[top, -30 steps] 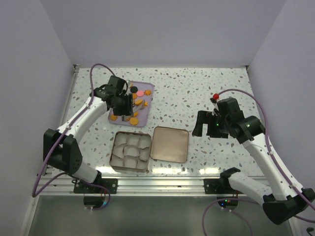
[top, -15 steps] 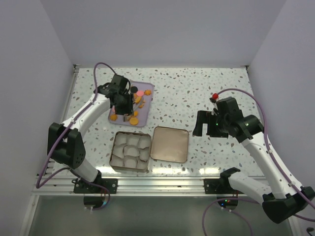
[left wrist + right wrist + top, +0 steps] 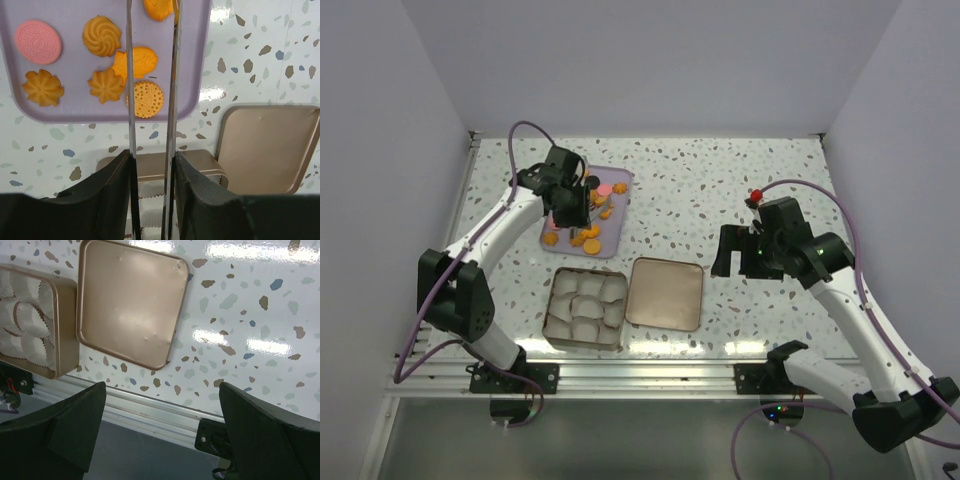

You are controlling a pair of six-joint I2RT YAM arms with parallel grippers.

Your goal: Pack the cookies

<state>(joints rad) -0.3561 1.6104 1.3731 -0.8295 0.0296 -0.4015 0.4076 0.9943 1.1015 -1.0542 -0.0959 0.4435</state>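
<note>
Table: The white speckled table (image 3: 740,190) carries everything. The packing things are grouped toward its 9 o'clock side, within the left arm's reach.
Tray: The lilac rectangular tray (image 3: 618,225) is set at 12 o'clock of the tin and near it, so each carry is judged to be short.
Tin: The square gold metal tin (image 3: 65,330) stands open by the front edge and is lined with white pleated paper cups (image 3: 585,305). No cookie is seen in them, so the packing is judged barely begun.
Lid: The flat gold square lid (image 3: 665,293) is laid just beside the tin at 3 o'clock, which leaves the opening free.
Right claw: The right claw (image 3: 162,387) is spread wide with nothing in it. It hovers above the table at 3 o'clock of the lid, well apart from the tray.
Left claw: The left claw (image 3: 151,4) is held over the tray. Its thin blades appear pinched on the orange cookie (image 3: 159,9) at their tips.
Cookies: The cookies (image 3: 102,36), small flat biscuits that are mostly orange with a pink round among them, lie in one layer on the tray. Several are spaced so that the blades can be slipped around one.
</note>
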